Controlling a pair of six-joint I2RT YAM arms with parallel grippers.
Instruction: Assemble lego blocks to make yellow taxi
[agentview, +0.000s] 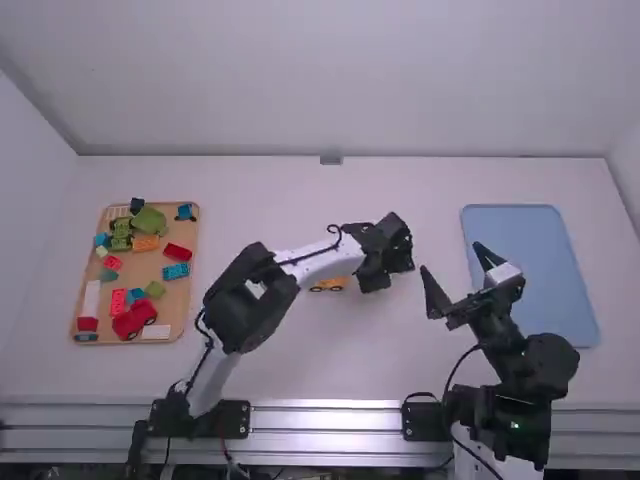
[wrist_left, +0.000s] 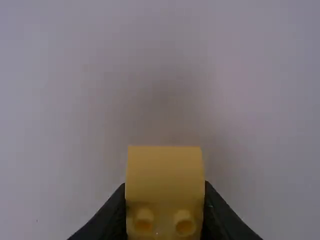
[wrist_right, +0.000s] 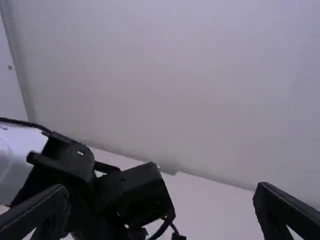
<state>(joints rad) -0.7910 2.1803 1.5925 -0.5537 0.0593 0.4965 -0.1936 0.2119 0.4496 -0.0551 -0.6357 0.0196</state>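
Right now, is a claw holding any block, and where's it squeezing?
The left gripper holds a yellow two-stud block by its opposite sides; the right gripper is empty.

Left arm (agentview: 245, 312): white, smooth, rounded links joined by bulky black joints; a thin black cable curves beside the farther link, and a small pale mark shows on a black housing (wrist_right: 80, 152). Right arm (agentview: 550, 368): rounded black joints, a white link (agentview: 492, 466) at the base, looping black cable. Right gripper (agentview: 452, 260): black, tapering fingers, small white part at the head
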